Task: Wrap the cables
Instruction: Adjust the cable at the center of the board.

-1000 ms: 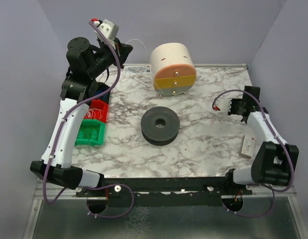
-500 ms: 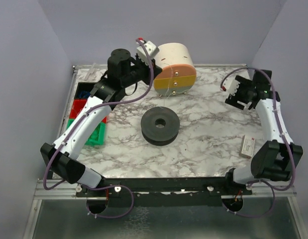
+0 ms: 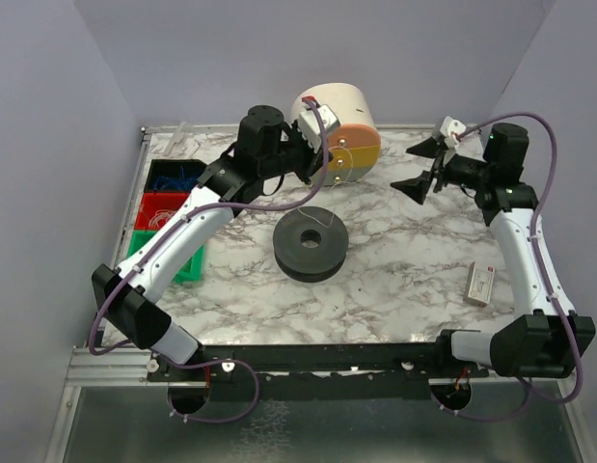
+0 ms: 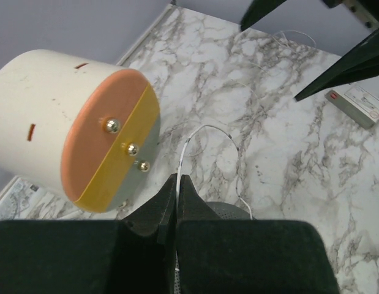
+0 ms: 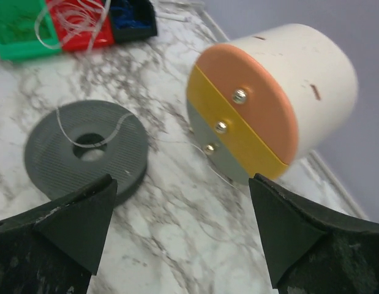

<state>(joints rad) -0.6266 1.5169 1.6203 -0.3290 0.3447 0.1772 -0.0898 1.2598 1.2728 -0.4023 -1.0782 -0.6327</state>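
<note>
Left gripper (image 4: pixel 177 182) clenched on wire (image 4: pixel 206 127) just behind spool (image 3: pixel 311 243), right gripper (image 3: pixel 423 166) released, well apart from spool; your slack loop could slide off it.

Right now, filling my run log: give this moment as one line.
left pincer: shut on thin pale whitish cable | cable: trails onto dark grey round spool | right pincer: open, empty, right of cream drum

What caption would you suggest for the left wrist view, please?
Left pincer shut on a thin cable looping to the spool, beside the drum; right pincer open beyond.
</note>
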